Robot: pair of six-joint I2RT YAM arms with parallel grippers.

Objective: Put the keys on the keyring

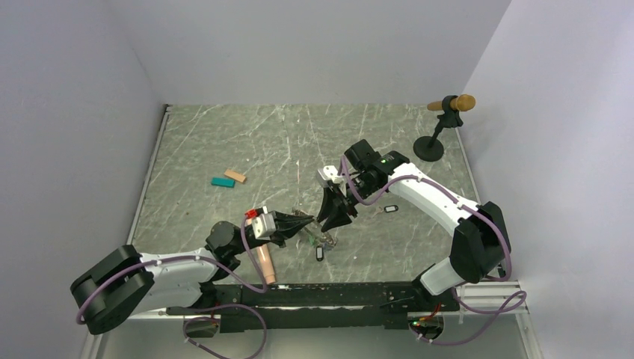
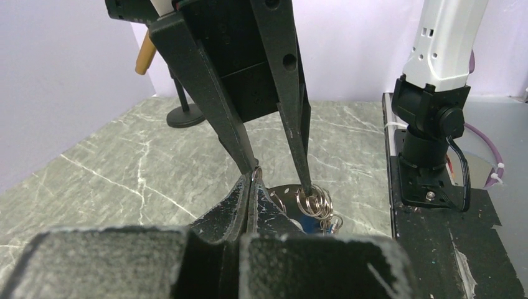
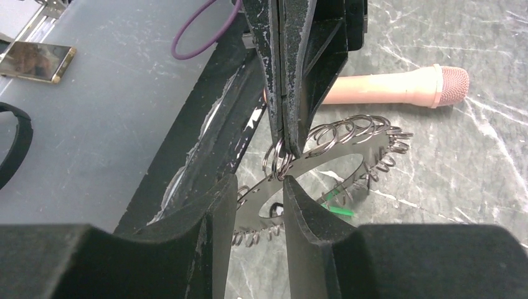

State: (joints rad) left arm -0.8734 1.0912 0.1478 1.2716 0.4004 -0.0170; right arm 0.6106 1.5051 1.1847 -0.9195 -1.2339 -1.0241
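— Near the front edge of the table (image 1: 224, 142), between the two arms, what has the left claw (image 3: 285, 146) got?
— It is clenched on one small wire loop at the edge of the keyring (image 3: 339, 152).
— And the right claw (image 2: 280, 180)?
— Its jaws stand parted, straddling the ring's flat band from above. One tip sits against the left claw's tips, and the other touches a bunch of small loops. Whether it presses the metal I cannot tell.
— Where are the keys?
— A green key (image 3: 339, 212) shows under the ring, but I cannot tell if it hangs from it. A black key (image 1: 319, 253) lies on the table just beside the ring, toward the arms' bases. Another dark key (image 1: 390, 209) lies apart, to the right of the right claw.
— Anything else around?
— A peach cylinder (image 1: 263, 263) lies beside the left arm. A teal block (image 1: 222, 182) sits just beside a tan block (image 1: 235, 176), farther back on the left.
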